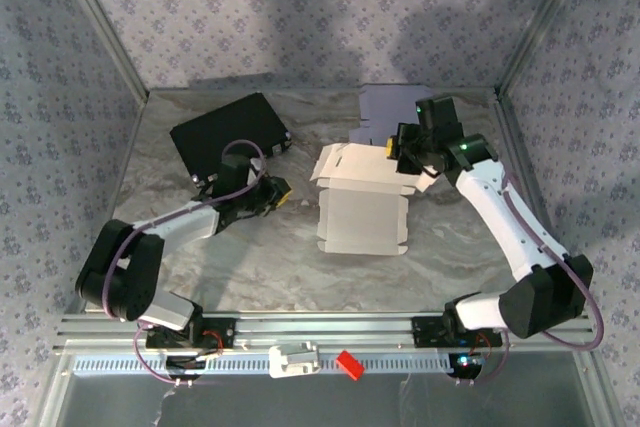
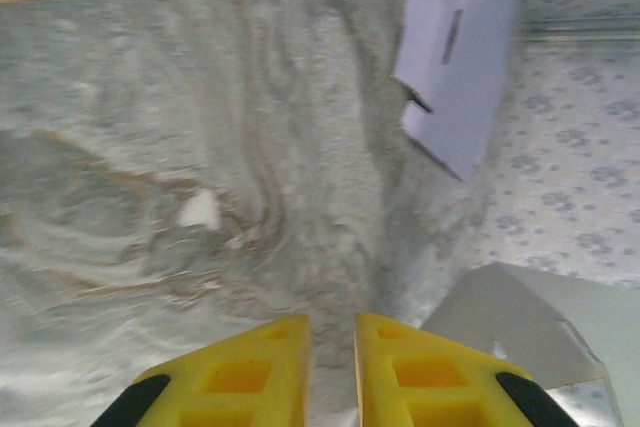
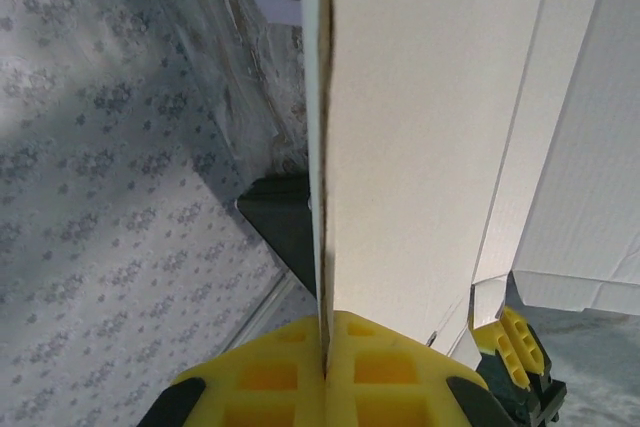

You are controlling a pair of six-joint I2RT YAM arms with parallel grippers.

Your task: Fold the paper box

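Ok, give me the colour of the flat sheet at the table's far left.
Black, clearest in the top view.

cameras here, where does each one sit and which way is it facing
Top external: fixed above and behind the arm bases, looking down at the marble table, the paper box, both arms.
Left wrist: on the left arm, low over the table, facing past its nearly closed left claw toward the box.
Right wrist: on the right arm, looking along a box flap pinched in the right claw.
Shared: all three views show the box; the right wrist also catches the left claw.
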